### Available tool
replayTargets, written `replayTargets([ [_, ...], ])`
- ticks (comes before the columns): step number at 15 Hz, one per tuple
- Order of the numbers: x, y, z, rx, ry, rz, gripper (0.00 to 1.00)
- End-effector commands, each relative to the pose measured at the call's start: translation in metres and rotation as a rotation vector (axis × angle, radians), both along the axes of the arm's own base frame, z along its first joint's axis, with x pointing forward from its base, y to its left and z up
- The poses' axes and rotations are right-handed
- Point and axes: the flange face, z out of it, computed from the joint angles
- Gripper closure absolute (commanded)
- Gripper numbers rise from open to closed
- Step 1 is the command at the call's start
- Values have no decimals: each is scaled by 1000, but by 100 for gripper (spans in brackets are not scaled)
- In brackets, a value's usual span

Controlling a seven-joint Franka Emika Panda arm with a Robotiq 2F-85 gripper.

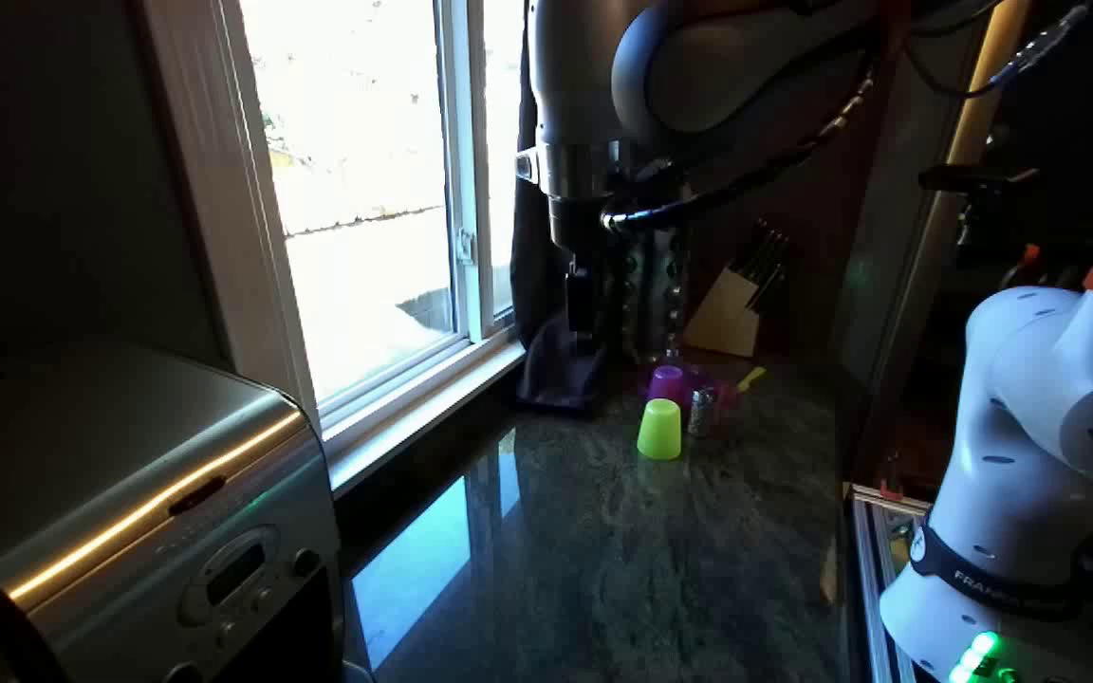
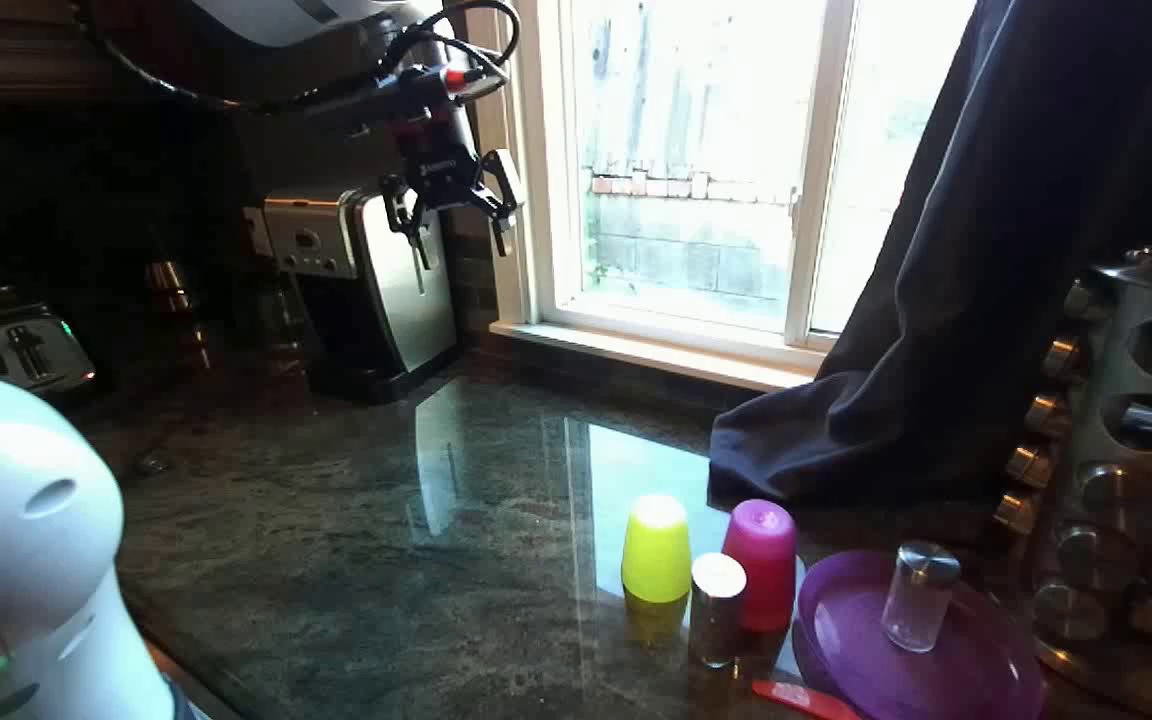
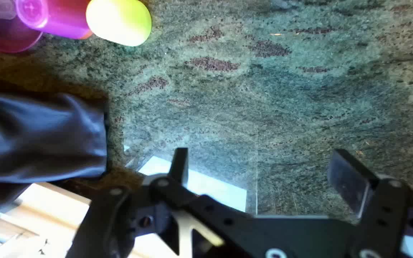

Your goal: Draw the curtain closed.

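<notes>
The curtain (image 2: pixel 946 300) is tall dark fabric hanging at one side of the window (image 2: pixel 811 170), with its lower end bunched on the counter. Most of the window glass is uncovered. The curtain's lower end also shows at the left of the wrist view (image 3: pixel 41 139). In an exterior view the curtain (image 1: pixel 556 370) is partly hidden behind the arm. My gripper (image 2: pixel 464 256) is open and empty, raised above the counter near the window's opposite side, apart from the curtain. In the wrist view its fingers (image 3: pixel 262 157) are wide apart with only countertop between them.
A yellow-green cup (image 2: pixel 656 550), a purple cup (image 2: pixel 761 565), a metal-topped shaker (image 2: pixel 718 610) and a purple plate (image 2: pixel 836 640) stand near the curtain's foot. A spice rack (image 2: pixel 1086 480) and knife block (image 1: pixel 725 313) are beyond. A steel coffee machine (image 2: pixel 406 290) stands behind the gripper.
</notes>
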Motion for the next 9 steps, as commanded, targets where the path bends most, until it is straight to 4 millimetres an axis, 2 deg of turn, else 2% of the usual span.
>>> replayTargets([
  [1, 0, 0, 1, 0, 1, 0, 0],
  [7, 0, 0, 1, 0, 1, 0, 0],
  [9, 13, -13, 20, 69, -50, -105, 0],
])
